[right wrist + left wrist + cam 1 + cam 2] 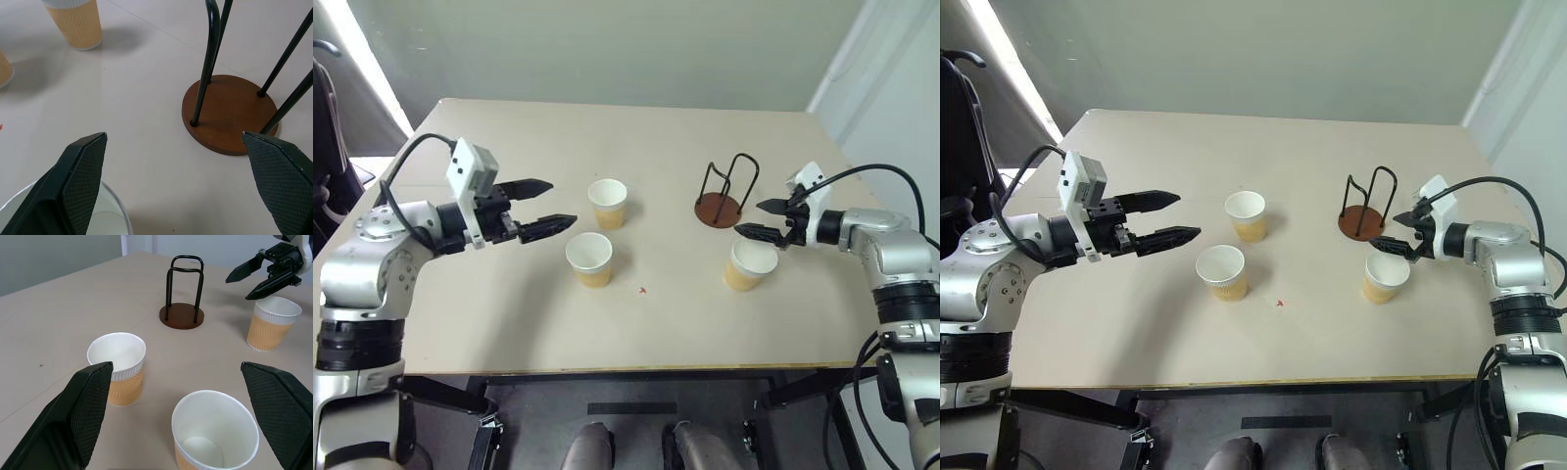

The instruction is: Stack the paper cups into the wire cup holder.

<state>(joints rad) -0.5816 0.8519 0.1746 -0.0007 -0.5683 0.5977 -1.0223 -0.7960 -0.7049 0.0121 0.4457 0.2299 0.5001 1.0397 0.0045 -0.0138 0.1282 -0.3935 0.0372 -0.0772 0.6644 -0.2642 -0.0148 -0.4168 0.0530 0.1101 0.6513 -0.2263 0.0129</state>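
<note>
Nearest paper cup (589, 258) just beside open left end effector (551, 204); another (749, 264) under open right end effector (750, 219).

No text, label, brand or number can be read on anything here. The cups (607, 203) carry only a plain ribbed pattern.
</note>
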